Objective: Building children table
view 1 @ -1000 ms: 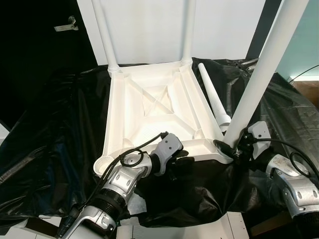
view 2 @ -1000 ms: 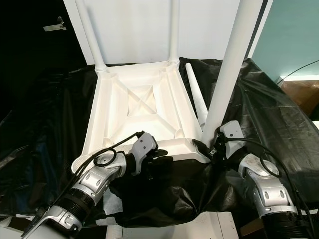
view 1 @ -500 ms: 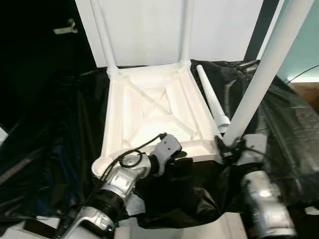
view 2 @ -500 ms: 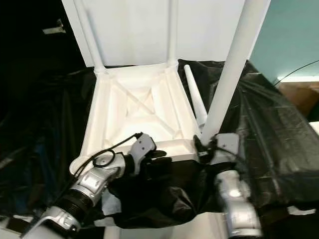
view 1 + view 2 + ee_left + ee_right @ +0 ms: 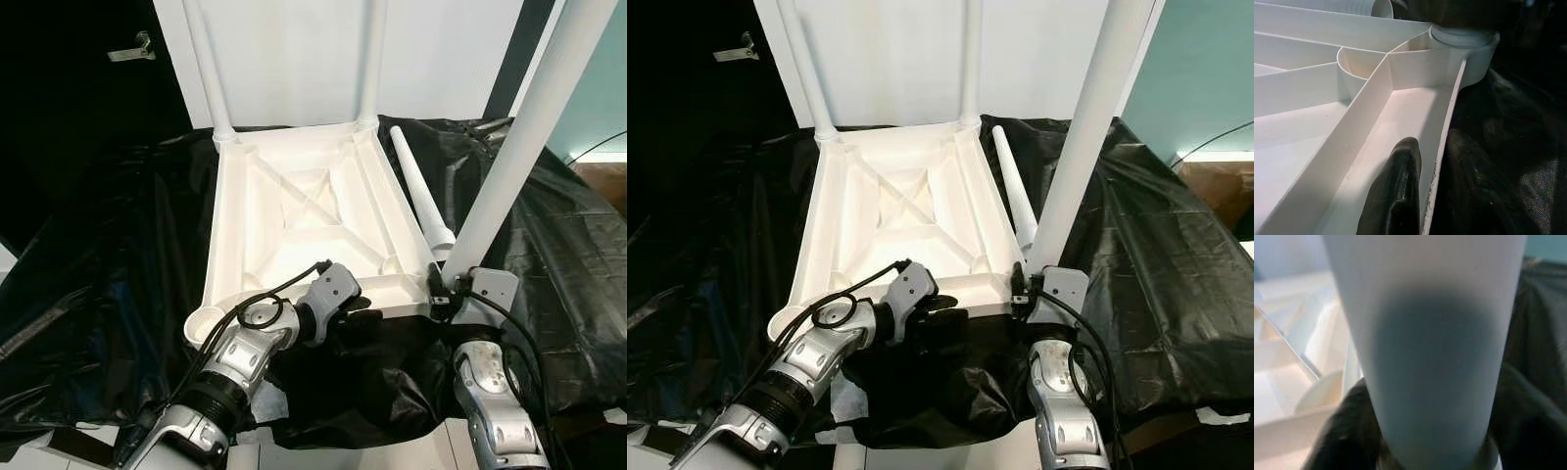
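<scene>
the white children's table top lies upside down on a black plastic sheet, its ribbed underside facing up. two legs stand upright in the far corner sockets, and a third leg stands in the near right corner. a fourth leg lies loose on the sheet just beside the top's right edge. the near left corner socket holds no leg. the right hand is clenched around the base of the third leg, at the socket. the left hand pinches the top's near rim, one finger inside the rim and the other outside on the sheet. behind stands a white panel.
</scene>
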Robot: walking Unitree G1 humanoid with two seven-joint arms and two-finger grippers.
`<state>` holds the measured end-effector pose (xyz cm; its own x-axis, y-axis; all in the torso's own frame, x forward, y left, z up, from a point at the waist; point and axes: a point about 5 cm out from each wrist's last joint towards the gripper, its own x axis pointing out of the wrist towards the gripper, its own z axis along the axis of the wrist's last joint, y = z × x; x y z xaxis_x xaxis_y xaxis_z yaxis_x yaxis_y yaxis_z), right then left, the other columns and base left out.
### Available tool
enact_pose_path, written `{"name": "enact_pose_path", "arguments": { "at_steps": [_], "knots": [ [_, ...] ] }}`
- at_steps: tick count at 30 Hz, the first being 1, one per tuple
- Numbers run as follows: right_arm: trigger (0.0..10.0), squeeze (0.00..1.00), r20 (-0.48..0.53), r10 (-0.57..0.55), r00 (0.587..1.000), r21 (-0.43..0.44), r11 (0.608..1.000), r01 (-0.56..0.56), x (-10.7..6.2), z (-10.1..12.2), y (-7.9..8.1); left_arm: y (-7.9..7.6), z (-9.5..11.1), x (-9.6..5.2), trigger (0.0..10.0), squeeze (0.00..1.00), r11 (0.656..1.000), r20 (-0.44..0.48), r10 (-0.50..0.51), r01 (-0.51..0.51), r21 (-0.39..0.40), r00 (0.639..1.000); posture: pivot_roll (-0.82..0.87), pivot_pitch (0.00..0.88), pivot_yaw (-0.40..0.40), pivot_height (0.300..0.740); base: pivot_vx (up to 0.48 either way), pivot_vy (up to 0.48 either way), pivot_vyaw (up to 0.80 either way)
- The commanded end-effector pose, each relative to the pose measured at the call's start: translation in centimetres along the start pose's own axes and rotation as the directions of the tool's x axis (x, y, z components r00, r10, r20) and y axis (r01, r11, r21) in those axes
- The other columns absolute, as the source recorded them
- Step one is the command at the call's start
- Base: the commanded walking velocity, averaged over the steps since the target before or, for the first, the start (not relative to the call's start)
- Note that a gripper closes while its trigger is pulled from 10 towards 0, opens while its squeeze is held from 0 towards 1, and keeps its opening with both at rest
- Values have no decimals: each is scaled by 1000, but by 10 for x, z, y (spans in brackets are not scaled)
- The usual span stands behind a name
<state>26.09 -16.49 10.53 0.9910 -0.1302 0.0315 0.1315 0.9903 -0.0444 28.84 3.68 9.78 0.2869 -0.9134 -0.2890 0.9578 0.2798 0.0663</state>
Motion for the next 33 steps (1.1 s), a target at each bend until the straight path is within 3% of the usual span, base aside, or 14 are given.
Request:
{"name": "enact_pose_path", "arguments": {
  "at_steps": [1, 4, 9, 10, 11, 12, 14, 16, 21, 22, 23, 27, 28, 33],
  "knots": [
    [10000, 1000, -34, 51, 998, 21, 999, -50, -3, -8, 1, -12, -17, 0, 10000, 0, 994, -61, -100, 98, -45, 993, -58, 0, 8, 740, 0, 0, 0],
    [10000, 1000, -17, 72, 997, 19, 997, -71, -2, -6, 4, -12, -17, 0, 10000, 0, 994, -62, -100, 98, -45, 993, -60, 0, 11, 740, 0, 0, 0],
    [10000, 1000, 5, 157, 988, -54, 986, -156, 5, 2, -6, -11, -17, 1, 10000, 0, 994, -62, -100, 98, -45, 993, -68, 0, 14, 740, 0, 0, 0],
    [10000, 1000, -3, 228, 974, -82, 970, -227, 10, 5, -12, -11, -16, 1, 10000, 0, 994, -60, -101, 98, -45, 993, -78, 4, 23, 740, 0, 0, 0],
    [10000, 0, -35, 306, 951, -101, 946, -308, 14, 7, -22, -11, -16, 2, 10000, 0, 994, -59, -105, 102, -45, 993, -85, 4, 26, 740, 0, 0, 0],
    [10000, 0, -35, 306, 951, -101, 946, -308, 14, 7, -22, -11, -16, 2, 10000, 0, 994, -59, -105, 102, -45, 993, -85, 4, 26, 740, 0, 0, 0],
    [10000, 0, -98, 452, 886, -142, 875, -462, 18, 14, -40, -12, -15, 2, 10000, 0, 993, -61, -112, 110, -44, 992, -91, 6, 25, 740, 0, 0, 0],
    [10000, 0, -142, 529, 837, -150, 824, -546, 17, 17, -47, -12, -15, 3, 10000, 0, 993, -63, -114, 112, -43, 991, -91, 7, 25, 740, 0, 0, 0],
    [10000, 0, -174, 596, 784, -163, 767, -620, 14, 17, -48, -12, -14, 4, 10000, 0, 993, -60, -114, 112, -43, 992, -86, 5, 22, 740, 0, 0, 0],
    [8863, 0, -179, 614, 769, -162, 752, -638, 13, 17, -47, -12, -14, 4, 10000, 0, 993, -59, -114, 111, -44, 992, -86, 5, 22, 740, 0, 0, 0],
    [3765, 0, -182, 624, 760, -161, 743, -649, 13, 17, -47, -12, -14, 4, 10000, 0, 993, -59, -113, 111, -44, 992, -86, 5, 22, 740, 0, 0, 0],
    [3765, 0, -183, 640, 747, -166, 729, -665, 13, 17, -47, -12, -14, 4, 10000, 0, 993, -59, -112, 109, -44, 992, -86, 5, 22, 740, 0, 0, 0],
    [0, 0, -175, 647, 742, -167, 723, -670, 16, 20, -47, -12, -15, 3, 10000, 0, 993, -61, -109, 107, -43, 992, -77, 0, 22, 740, 0, 0, 0],
    [0, 0, -166, 666, 727, -168, 707, -686, 22, 25, -50, -11, -15, 1, 10000, 0, 994, -62, -103, 101, -42, 993, -73, 1, 21, 740, 0, 0, 0]
  ]
}}
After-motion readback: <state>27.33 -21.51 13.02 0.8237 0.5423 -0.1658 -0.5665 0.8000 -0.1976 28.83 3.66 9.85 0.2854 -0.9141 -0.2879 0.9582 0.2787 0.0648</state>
